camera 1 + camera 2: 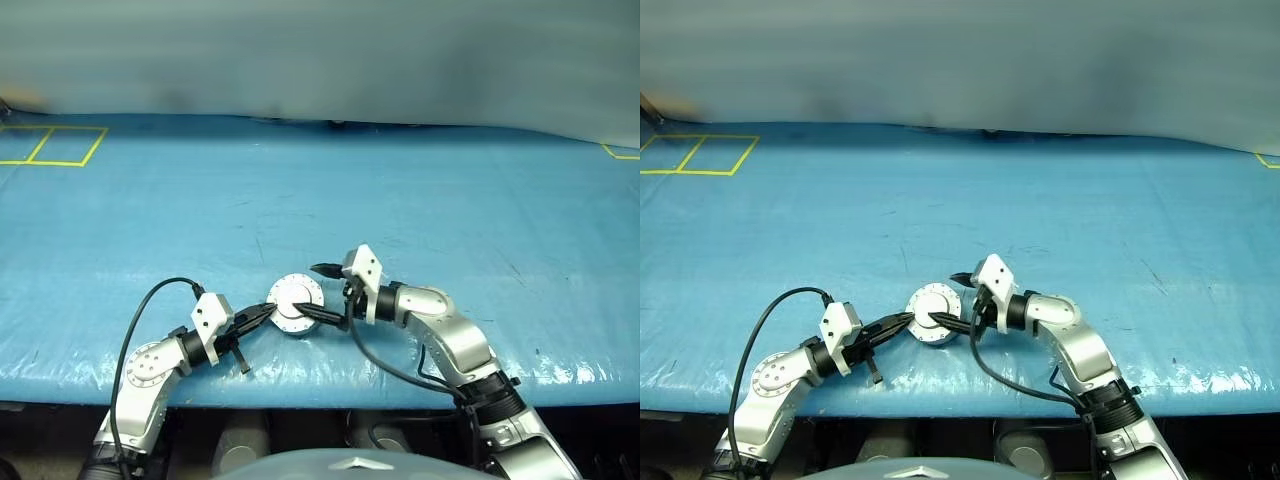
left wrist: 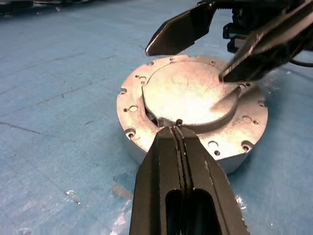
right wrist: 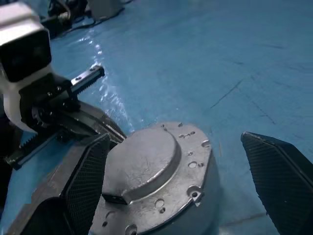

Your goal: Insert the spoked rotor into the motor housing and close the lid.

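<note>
The motor housing (image 1: 291, 327) sits near the table's front edge, and the lid (image 2: 190, 93) lies flat on top of it with its plain light-grey face and raised centre up. The spoked rotor is hidden. My left gripper (image 1: 265, 315) is shut, its tip (image 2: 177, 128) against the lid's rim on the left side. My right gripper (image 1: 320, 292) stands open at the housing's right side. One of its fingers (image 2: 181, 32) hangs past the far rim, and the other (image 2: 259, 54) reaches over the lid top. In the right wrist view its two fingers (image 3: 88, 181) straddle the housing (image 3: 205, 196).
A blue plastic sheet covers the table (image 1: 400, 200). Yellow tape squares (image 1: 50, 145) mark the far left corner, and another yellow mark (image 1: 620, 152) shows at the far right. The front edge (image 1: 330, 385) runs just below the housing.
</note>
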Tool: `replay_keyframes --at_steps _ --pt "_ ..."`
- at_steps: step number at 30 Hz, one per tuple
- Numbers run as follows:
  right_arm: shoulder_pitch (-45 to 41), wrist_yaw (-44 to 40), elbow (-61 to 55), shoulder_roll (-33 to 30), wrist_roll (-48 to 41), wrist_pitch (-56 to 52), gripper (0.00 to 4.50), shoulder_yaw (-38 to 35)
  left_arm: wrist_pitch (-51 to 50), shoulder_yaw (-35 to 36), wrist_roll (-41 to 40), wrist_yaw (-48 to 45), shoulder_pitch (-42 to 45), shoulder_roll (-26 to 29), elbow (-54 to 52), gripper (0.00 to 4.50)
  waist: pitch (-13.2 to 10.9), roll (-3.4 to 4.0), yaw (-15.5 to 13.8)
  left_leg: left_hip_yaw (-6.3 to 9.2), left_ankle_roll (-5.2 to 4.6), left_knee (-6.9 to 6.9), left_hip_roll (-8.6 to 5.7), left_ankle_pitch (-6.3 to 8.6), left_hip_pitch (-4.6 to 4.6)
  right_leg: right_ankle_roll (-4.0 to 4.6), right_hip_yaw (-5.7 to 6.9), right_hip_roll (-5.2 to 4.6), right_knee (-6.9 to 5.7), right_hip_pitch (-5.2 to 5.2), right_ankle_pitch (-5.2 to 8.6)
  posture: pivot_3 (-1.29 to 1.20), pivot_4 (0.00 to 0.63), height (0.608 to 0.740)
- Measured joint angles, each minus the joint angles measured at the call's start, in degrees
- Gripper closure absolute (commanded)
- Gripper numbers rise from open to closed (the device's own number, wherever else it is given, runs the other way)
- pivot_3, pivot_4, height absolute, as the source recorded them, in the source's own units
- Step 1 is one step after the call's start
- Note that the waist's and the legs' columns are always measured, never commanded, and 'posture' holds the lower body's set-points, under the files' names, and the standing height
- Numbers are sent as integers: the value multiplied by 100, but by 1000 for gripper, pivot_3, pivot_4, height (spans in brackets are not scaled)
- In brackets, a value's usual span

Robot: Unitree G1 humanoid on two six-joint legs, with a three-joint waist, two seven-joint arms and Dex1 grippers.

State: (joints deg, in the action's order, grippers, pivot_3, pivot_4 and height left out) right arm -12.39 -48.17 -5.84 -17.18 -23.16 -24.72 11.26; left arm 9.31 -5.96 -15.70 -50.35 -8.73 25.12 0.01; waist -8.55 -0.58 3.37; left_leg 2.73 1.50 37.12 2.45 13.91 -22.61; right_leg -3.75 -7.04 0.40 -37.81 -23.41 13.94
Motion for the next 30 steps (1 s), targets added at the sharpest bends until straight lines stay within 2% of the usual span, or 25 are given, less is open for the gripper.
replay_keyframes --at_steps 7,13,19,22,25,28,29,30 --pt "186 462 6 113 -1297 -1644 15 -964 25 -1 -2 -4 -11 0 1 4500 -1 2 -1 2 0 -6 0 0 0 2 0 0 2 -2 2 0 150 740" --pt "394 727 -10 223 -2126 -2884 15 -1239 36 2 -2 1 -25 0 0 4500 -3 4 5 2 0 -6 1 1 0 2 -1 0 3 -4 2 0 150 740" --pt "489 943 -18 348 -2494 -3429 15 -1318 92 3 -2 21 -55 0 -2 4500 -5 6 16 0 0 -7 2 1 -5 1 -1 1 6 -10 2 0 150 740" --pt "488 1039 24 414 -2543 -3586 643 -1306 105 3 -2 27 -64 0 -2 4500 -5 7 17 0 0 -10 2 1 -6 1 -1 0 7 -11 2 0 150 740" --pt "488 1104 76 457 -2538 -3601 1575 -1284 115 3 -2 31 -72 -1 -4 4500 -5 7 18 -1 0 -10 1 1 -7 1 -1 0 9 -12 2 0 150 740" --pt "490 1159 86 467 -2526 -3626 1575 -1265 119 10 -2 37 -91 -1 -11 4500 -5 6 23 0 0 -12 2 1 -7 1 -1 0 10 -12 2 0 150 740" --pt "495 1169 86 473 -2527 -3681 1964 -1241 120 10 -2 37 -94 -1 -15 4500 -5 7 25 0 0 -14 2 1 -7 1 -1 1 10 -13 3 0 150 740" --pt "512 1177 86 479 -2527 -3701 2166 -1214 120 16 -2 40 -98 -1 -16 4500 -5 7 25 0 0 -15 2 1 -7 2 -1 1 9 -13 3 0 150 740"
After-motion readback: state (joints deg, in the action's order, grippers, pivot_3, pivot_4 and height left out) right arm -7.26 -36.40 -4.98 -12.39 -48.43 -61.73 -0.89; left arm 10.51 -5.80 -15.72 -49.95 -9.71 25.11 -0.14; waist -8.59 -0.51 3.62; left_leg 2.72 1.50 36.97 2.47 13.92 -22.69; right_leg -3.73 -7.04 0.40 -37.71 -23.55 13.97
